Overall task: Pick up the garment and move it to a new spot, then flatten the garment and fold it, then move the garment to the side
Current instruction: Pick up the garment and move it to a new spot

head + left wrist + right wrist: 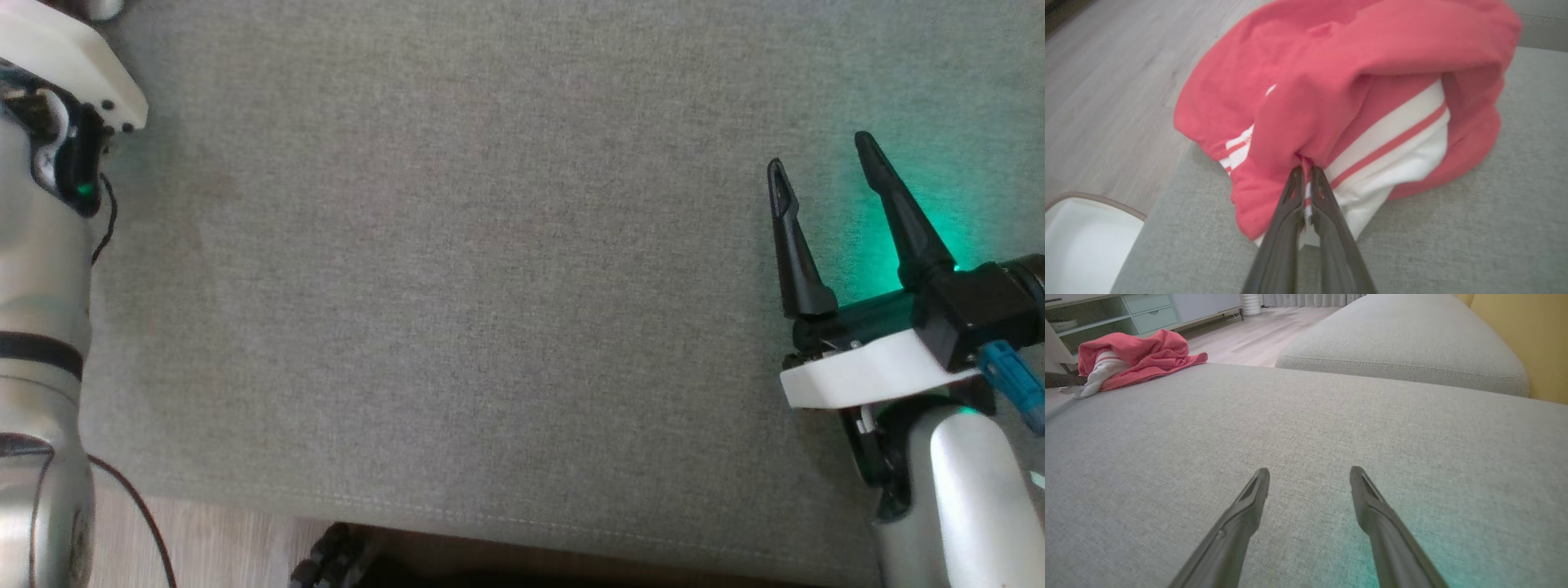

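Observation:
The garment [1339, 94] is a crumpled red piece with white striped bands, heaped near the corner of the grey sofa cushion [1474, 228]. My left gripper [1305, 170] is shut on a fold of its red and white cloth at the heap's near side. In the right wrist view the same garment [1133, 357] lies far off at the cushion's upper left. My right gripper [820, 159] hovers open over bare cushion at the right, and its two fingers [1249, 498] stand wide apart with nothing between them.
Grey cushion [490, 245] spans the head view, with its front seam low down. A second cushion [1400, 347] and a yellow wall [1527, 339] lie beyond. Wooden floor [1106, 81] borders the garment's corner, with a white object [1081, 245] below it. A cabinet [1126, 310] stands behind.

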